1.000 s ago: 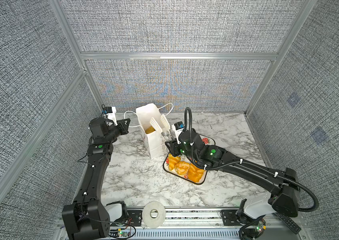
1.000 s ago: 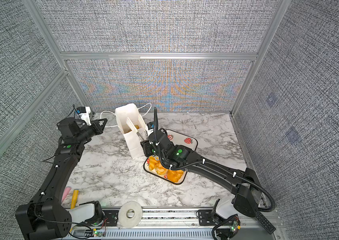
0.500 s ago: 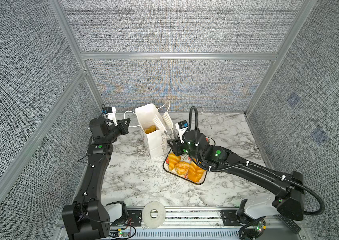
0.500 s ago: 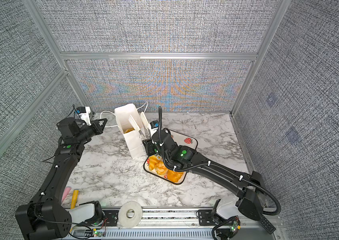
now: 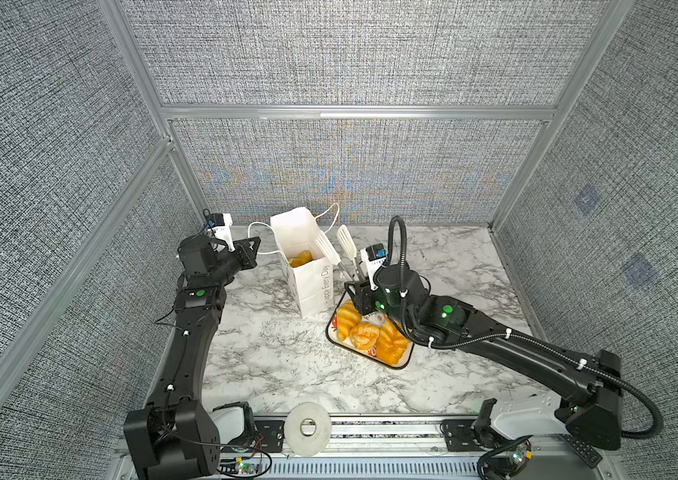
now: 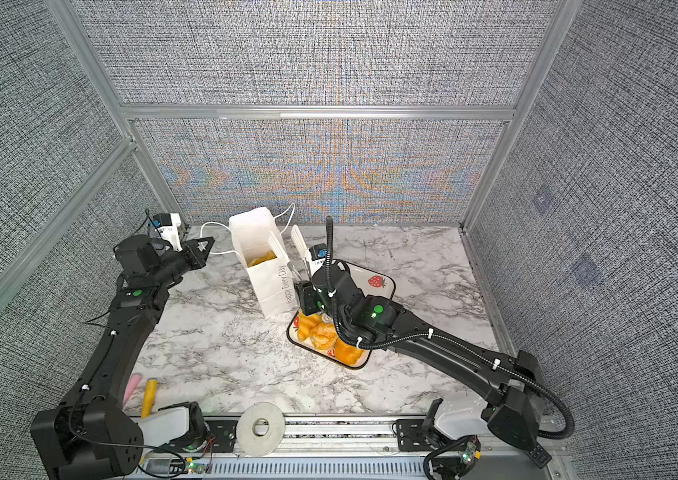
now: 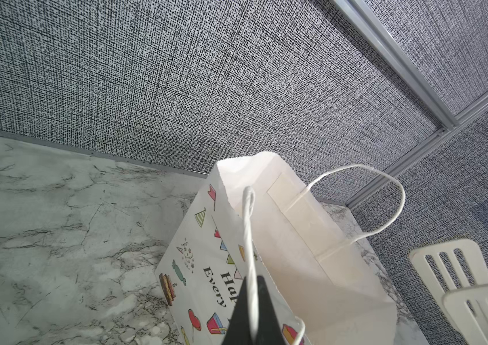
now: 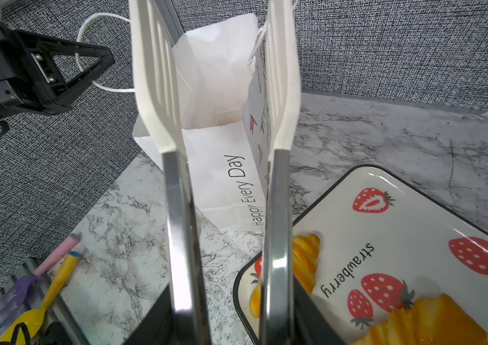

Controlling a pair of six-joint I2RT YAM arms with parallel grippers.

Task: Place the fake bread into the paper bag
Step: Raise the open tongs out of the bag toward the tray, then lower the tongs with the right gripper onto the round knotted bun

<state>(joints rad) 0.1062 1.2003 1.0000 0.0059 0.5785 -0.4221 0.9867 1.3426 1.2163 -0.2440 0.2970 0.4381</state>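
Glossy golden fake bread (image 5: 364, 336) on strawberry tray (image 8: 416, 215); paper bag (image 5: 308, 286) upright, mouth up. Left gripper (image 5: 255, 244) pinching cord handle (image 7: 248, 239), right gripper (image 5: 359, 293) clamping tongs (image 8: 278, 209).

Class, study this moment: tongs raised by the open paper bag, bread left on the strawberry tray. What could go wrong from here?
1. The left gripper pinches only one thin cord handle; a tug could tip the paper bag.
2. The tongs in the right gripper have wide heads close to the bag's rim and might snag it.
3. The glossy bread on the strawberry tray may slip from the tongs.
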